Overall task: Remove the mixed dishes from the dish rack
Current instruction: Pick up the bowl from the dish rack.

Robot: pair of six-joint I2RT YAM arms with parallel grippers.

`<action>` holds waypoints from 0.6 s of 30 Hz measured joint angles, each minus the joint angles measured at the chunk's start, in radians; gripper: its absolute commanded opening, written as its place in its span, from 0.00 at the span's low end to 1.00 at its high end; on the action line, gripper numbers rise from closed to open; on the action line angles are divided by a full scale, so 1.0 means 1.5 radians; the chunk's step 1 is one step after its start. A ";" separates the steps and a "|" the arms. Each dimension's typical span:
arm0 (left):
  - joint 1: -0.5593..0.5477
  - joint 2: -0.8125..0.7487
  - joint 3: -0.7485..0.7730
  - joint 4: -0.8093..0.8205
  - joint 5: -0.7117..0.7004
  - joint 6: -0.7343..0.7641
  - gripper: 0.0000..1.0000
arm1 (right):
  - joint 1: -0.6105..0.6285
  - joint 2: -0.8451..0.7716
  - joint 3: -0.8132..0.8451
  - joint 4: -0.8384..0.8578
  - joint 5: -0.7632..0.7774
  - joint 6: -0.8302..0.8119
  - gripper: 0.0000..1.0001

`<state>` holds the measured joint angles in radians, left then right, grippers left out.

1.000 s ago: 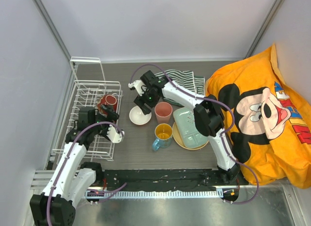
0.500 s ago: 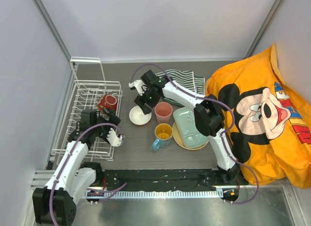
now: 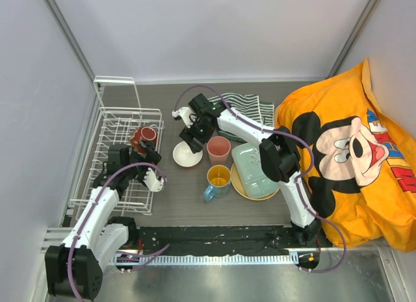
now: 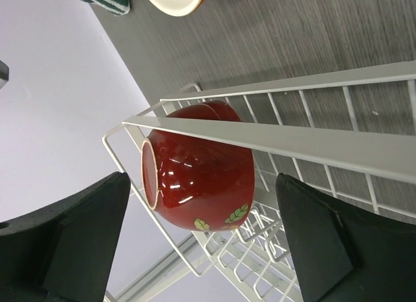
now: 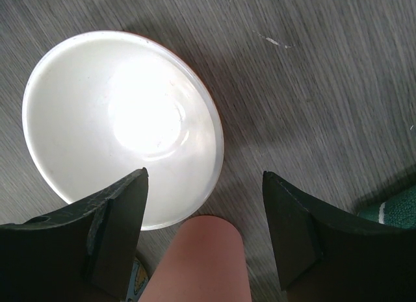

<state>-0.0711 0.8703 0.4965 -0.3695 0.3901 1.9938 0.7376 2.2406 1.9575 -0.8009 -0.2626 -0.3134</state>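
One dark red bowl [image 4: 201, 175] on its side

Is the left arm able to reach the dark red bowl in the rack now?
Probably yes: the dark red bowl lies on its side in the dish rack, straight ahead of the open left fingers. Only a rim wire crosses before it.
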 measured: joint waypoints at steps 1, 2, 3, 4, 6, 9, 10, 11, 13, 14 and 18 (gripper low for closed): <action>0.000 0.001 -0.001 0.003 0.000 0.000 1.00 | 0.000 0.000 0.000 0.000 -0.001 -0.001 0.75; 0.001 0.003 -0.001 0.008 0.001 0.000 1.00 | 0.000 0.000 0.000 0.000 -0.001 -0.002 0.75; 0.001 0.005 -0.002 0.012 0.001 0.001 1.00 | 0.000 0.000 0.000 0.000 -0.001 -0.002 0.75; 0.002 0.008 -0.002 0.016 0.002 0.001 1.00 | 0.000 0.000 0.000 0.000 -0.001 -0.002 0.75; 0.004 0.014 -0.001 0.023 0.003 0.001 1.00 | 0.000 0.000 0.000 0.000 -0.001 -0.003 0.75; 0.006 0.027 -0.001 0.030 0.005 0.001 1.00 | 0.000 0.000 -0.002 0.000 -0.001 -0.005 0.75; 0.006 0.032 -0.001 0.031 0.005 0.001 1.00 | 0.000 0.000 -0.003 0.000 -0.002 -0.005 0.75; 0.007 0.036 -0.001 0.032 0.005 0.001 1.00 | 0.000 0.000 -0.004 -0.001 -0.002 -0.006 0.75; 0.008 0.043 -0.001 0.035 0.005 0.001 1.00 | 0.000 0.000 -0.006 -0.001 -0.002 -0.007 0.75; 0.009 0.047 -0.001 0.036 0.006 0.001 1.00 | 0.000 0.000 -0.006 -0.001 -0.003 -0.008 0.75; 0.011 0.061 -0.001 0.046 0.005 0.001 1.00 | -0.001 0.000 -0.007 -0.001 -0.004 -0.011 0.75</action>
<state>-0.0551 0.9619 0.4957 -0.3000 0.3977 1.9953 0.7357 2.2406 1.9476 -0.8024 -0.2680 -0.3305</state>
